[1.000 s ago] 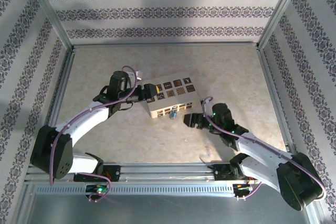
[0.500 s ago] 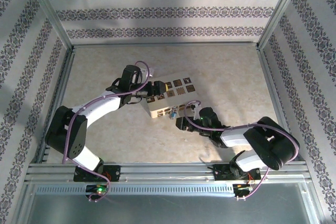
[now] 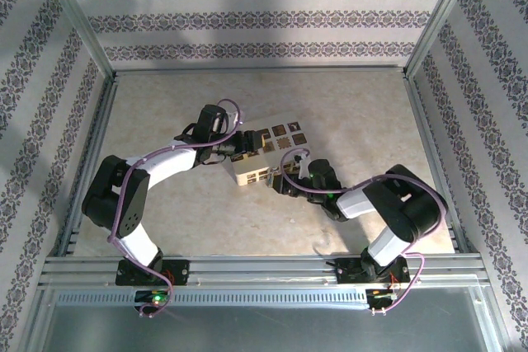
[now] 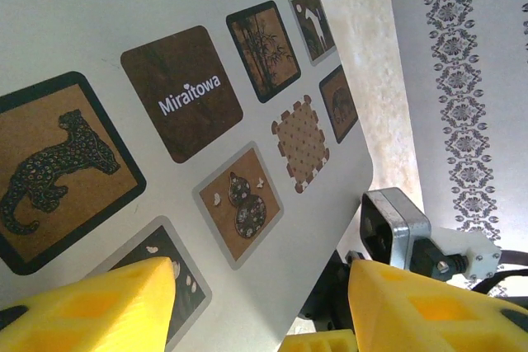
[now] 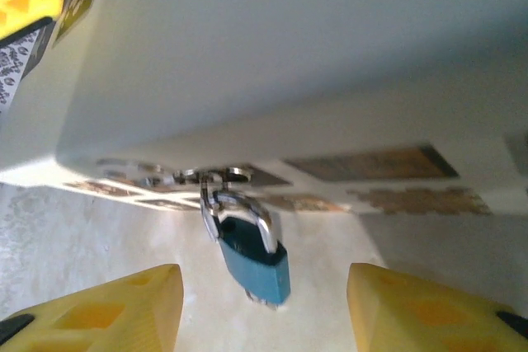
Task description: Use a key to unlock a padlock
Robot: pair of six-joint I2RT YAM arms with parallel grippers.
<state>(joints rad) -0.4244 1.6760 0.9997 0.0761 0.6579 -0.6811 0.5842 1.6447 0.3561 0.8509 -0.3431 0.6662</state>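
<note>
Your right gripper [image 5: 264,315] is released: its two yellow fingers [image 5: 99,311] stand wide apart with nothing between them. The small blue padlock with a silvery shackle [image 5: 252,257] hangs straight ahead of that gripper, centred on the gap and just beyond the fingertips, untouched. Its shackle is hooked through a metal hasp [image 5: 202,176] on the side of the cream box with dark patterned squares [image 5: 289,80]. Your left gripper [image 4: 260,286] is likewise spread open at the box's top face, one finger over the printed squares, the other past the box's edge. You cannot tell whether it touches the box.
</note>
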